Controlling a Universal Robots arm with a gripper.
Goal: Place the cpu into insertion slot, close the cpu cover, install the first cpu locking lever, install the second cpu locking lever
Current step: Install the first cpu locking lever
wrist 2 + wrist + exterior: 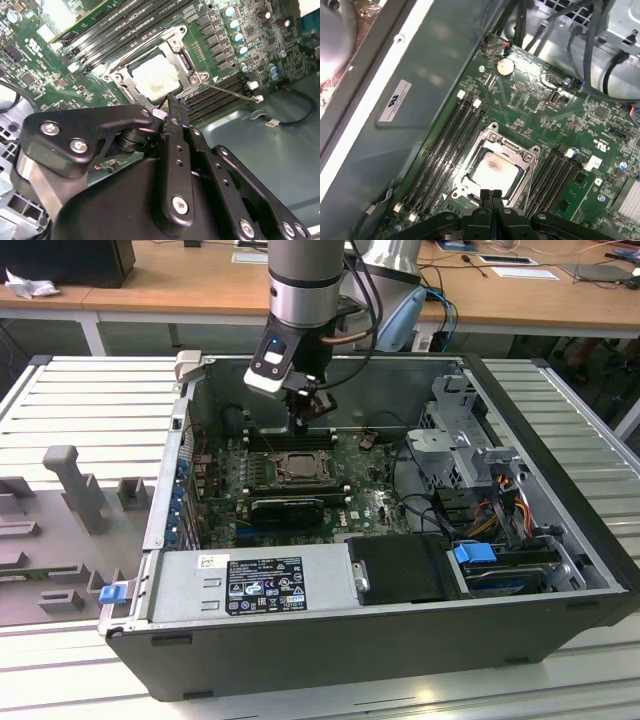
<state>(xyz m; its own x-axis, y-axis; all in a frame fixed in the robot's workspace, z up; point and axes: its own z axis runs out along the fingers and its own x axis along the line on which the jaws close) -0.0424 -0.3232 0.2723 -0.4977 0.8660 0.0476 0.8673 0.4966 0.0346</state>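
Gripper (490,196) low over the board inside the case (350,652), fingertips pressed together with nothing between them, tips at the cover's (509,146) edge. Cpu (493,170) seated in the slot (519,184), grey top showing through the lowered cover's cut-out. One thin lever (230,91) sticking out sideways.

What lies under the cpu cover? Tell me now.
The cpu lies under the cpu cover, its grey top showing through the cut-out centre. Whatever is beneath the cpu is covered.
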